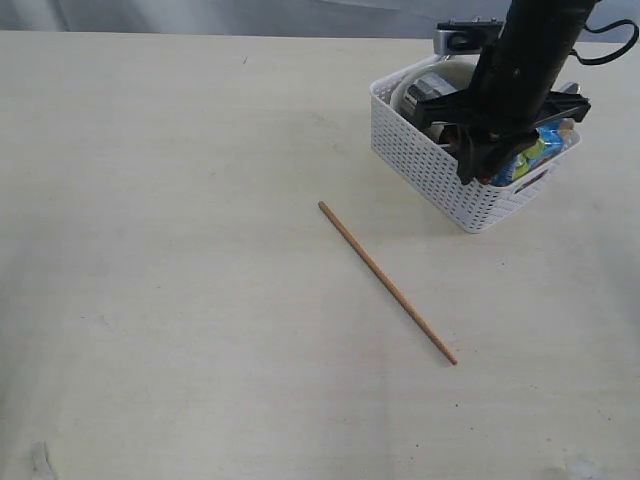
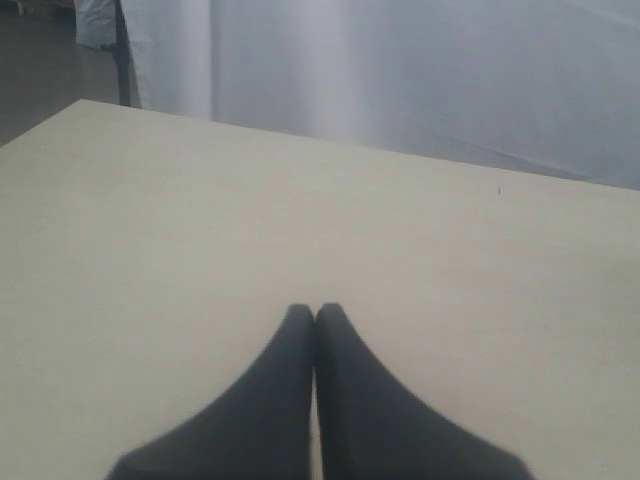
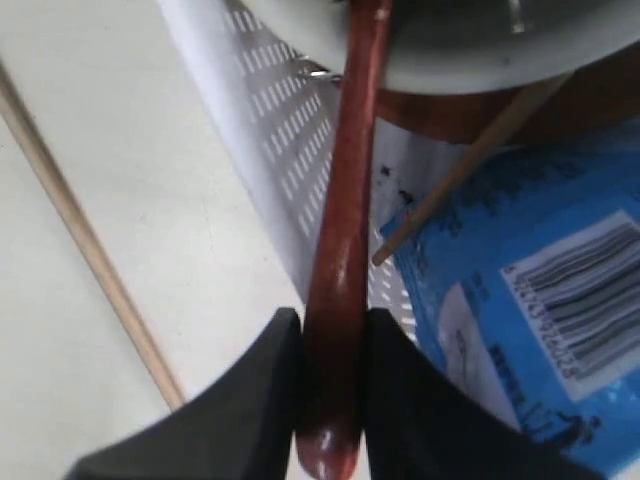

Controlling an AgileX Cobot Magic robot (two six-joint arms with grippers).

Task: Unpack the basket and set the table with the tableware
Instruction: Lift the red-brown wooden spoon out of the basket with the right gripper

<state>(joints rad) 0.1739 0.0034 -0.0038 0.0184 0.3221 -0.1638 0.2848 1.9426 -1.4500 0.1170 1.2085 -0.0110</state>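
Well, the only print I can find is a barcode (image 3: pixel 585 300) on the blue packet (image 3: pixel 540 320) in the right wrist view. It is a white panel with black bars and a row of digits beneath them, too blurred for me to read, and I can make out no brand name. By my count there are two chopsticks, both thin, pale, round wooden sticks. The loose chopstick (image 1: pixel 388 283) lies flat and diagonal near the middle of the table (image 1: pixel 180 250), well apart from the basket (image 1: pixel 430 165). The second chopstick (image 3: pixel 470 160) leans inside the basket with its tip over the packet. There is one spoon (image 3: pixel 345 200), glossy red-brown wood with a rounded handle end. My right gripper (image 3: pixel 330 318) is clenched on that handle, one black pad on each side, just above the basket's wall. The spoon's far end runs up against the rim of the single pale bowl (image 3: pixel 480 50), with something dark brown showing below that rim. The one basket is white plastic, rectangular, its sides pierced with rows of small slots, and it sits on the far right of the pale wood-grain tabletop. My left gripper (image 2: pixel 316 312) has its two black fingers pressed together on nothing, over bare tabletop.
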